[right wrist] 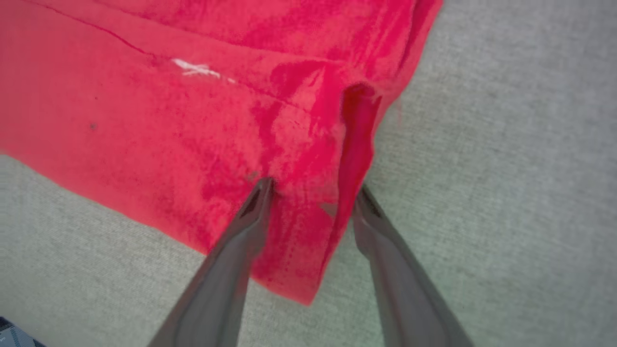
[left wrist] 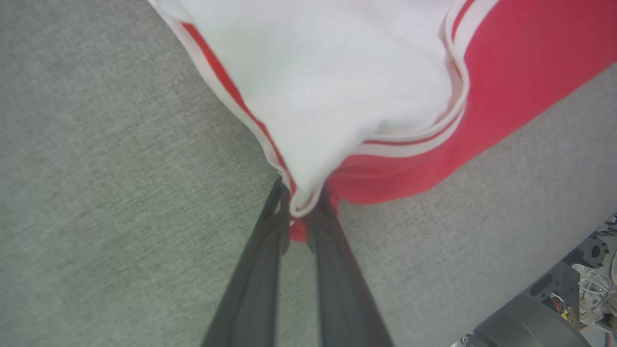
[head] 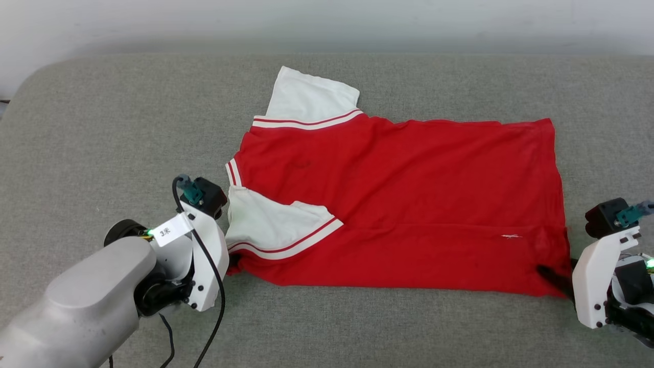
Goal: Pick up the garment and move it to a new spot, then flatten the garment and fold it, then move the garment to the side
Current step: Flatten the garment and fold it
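1. Left jaws are pressed together on the near-left corner of the garment [head: 409,179], pinching white striped trim and red cloth. The right jaws stand spread astride its near-right hem corner, with a ridge of cloth between them not yet nipped.
2. The grey cloth-covered counter [head: 102,128] carries everything.
3. The garment lies flat across the centre and right of the counter, neck end to the left and hem to the right, with a plain red face up. It looks light, soft and limp. I judge it will sag and drag between holds rather than keep its shape, and may cling a little to the cloth cover. The best holds seem to be the two near corners, on hem and trim where the layers double, lifted together so the edge stays taut.
4. The far sleeve [head: 311,94] lies spread at the far left. The near sleeve [head: 271,225] is folded in over the body.
5. A white tag [head: 170,231] on the left arm [head: 92,291] reads "3" and then a character I cannot make out.
6. A white fleck [head: 511,236] sits near the near-right hem, too small to tell thread from mark.
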You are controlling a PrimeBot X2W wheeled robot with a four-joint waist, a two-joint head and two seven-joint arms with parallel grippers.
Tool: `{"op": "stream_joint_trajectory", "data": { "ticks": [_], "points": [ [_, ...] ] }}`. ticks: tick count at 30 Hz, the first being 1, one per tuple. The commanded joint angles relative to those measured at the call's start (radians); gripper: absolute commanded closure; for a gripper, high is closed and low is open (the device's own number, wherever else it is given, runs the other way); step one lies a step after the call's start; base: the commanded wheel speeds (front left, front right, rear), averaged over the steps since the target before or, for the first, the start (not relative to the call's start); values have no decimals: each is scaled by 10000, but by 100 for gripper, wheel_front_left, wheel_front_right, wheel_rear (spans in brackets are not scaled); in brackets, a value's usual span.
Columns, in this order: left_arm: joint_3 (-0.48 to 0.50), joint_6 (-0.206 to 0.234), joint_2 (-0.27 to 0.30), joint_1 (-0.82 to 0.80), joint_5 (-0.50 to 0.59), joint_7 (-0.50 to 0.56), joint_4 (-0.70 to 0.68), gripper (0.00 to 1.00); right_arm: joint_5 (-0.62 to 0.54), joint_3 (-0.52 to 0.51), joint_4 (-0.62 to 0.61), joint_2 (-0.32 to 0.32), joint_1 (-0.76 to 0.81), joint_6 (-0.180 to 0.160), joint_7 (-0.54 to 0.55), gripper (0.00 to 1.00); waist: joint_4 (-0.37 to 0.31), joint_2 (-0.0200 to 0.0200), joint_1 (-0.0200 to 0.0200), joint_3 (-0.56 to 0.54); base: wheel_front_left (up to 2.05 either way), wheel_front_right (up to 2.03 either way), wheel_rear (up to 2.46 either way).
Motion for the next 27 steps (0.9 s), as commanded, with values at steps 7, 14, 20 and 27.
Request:
{"op": "stream_joint_trajectory", "data": {
  "ticks": [7, 14, 20, 27],
  "points": [
    [83, -36, 117, 537, -247, -381, 51, 100, 259, 58, -435, -181, 384, 11, -849, 100, -151, 0, 0, -553, 0, 0, 0],
    [150, 85, 718, 926, -380, -549, -483, 100, 396, -316, -1178, -625, 802, 11, -1114, 100, -215, 0, 0, -1074, 0, 0, 0],
    [109, 382, 1270, 1250, -411, -465, -1374, 100, 402, -781, -1847, -884, 1365, 11, -857, 100, -193, 0, 0, -1335, 0, 0, 0],
    [-65, 758, 1805, 1842, -465, -327, -2568, 100, 317, -1493, -2787, -1005, 2406, 11, -443, 100, -177, 0, 0, -1478, 0, 0, 0]
  ]
}}
